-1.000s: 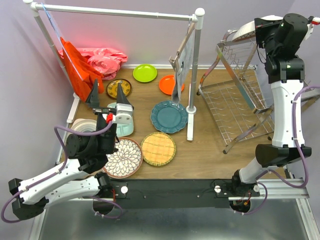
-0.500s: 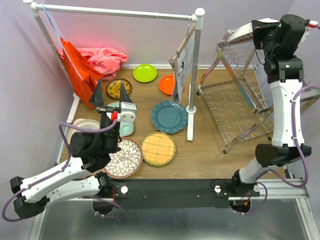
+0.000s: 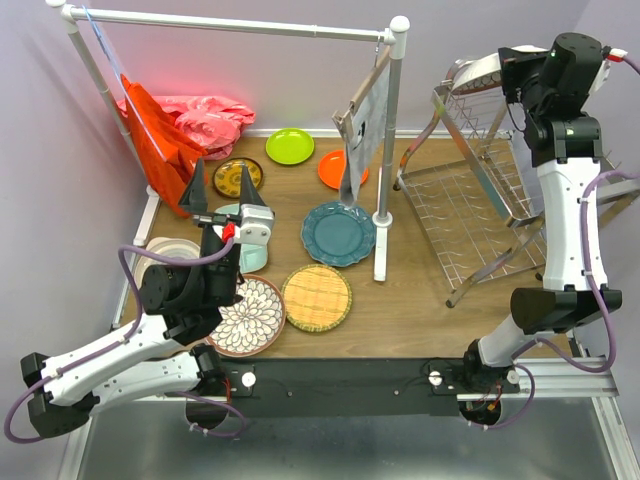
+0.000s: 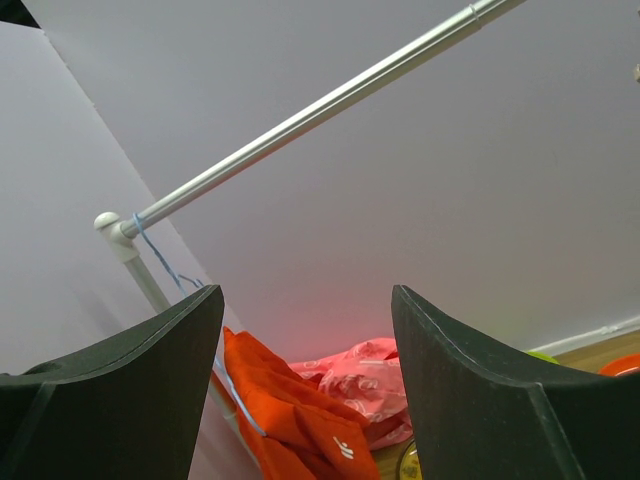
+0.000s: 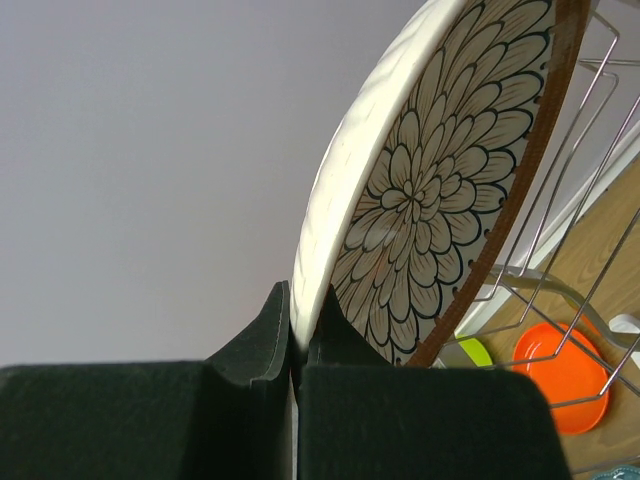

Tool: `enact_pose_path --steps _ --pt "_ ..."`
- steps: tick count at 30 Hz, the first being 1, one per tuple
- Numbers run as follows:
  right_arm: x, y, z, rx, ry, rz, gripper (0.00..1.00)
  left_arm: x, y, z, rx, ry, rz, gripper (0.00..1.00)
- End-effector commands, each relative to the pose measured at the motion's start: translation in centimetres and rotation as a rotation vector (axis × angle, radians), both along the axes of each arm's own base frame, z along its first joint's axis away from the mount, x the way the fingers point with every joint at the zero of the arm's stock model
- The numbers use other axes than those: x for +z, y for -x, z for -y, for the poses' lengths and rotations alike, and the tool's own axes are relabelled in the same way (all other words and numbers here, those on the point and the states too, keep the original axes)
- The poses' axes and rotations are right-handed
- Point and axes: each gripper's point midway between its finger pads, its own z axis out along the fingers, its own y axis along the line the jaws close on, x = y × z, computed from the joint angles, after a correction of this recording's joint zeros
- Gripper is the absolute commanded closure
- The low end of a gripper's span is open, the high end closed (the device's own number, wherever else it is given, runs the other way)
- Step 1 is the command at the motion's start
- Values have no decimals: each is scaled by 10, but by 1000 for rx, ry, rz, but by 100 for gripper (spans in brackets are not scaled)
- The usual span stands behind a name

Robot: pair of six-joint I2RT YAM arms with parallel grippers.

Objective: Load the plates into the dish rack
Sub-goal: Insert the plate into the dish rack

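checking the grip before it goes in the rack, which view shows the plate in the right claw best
The right wrist view: the floral plate fills it, with its rim pinched in the right claw. The top view shows only its pale underside by the top of the dish rack. The left wrist view misses it.

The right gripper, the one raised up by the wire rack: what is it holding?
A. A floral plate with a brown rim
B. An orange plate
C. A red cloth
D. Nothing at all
A. In the right wrist view, the right gripper is closed on the white edge of the brown-rimmed floral plate, which stands on edge in front of the wires of the dish rack.
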Motion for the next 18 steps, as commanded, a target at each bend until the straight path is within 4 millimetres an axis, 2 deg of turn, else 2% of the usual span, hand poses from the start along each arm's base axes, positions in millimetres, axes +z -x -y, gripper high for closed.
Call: enact_pose_path --steps 1,6,18 --pt "47 15 4 -10 -20 157 100 0 1 -6 3 64 -1 23" --pt "42 14 4 -10 -11 142 99 -2 1 -6 5 63 -5 23" --pt "48 8 8 -5 35 150 99 -3 0 -5 6 62 -6 23"
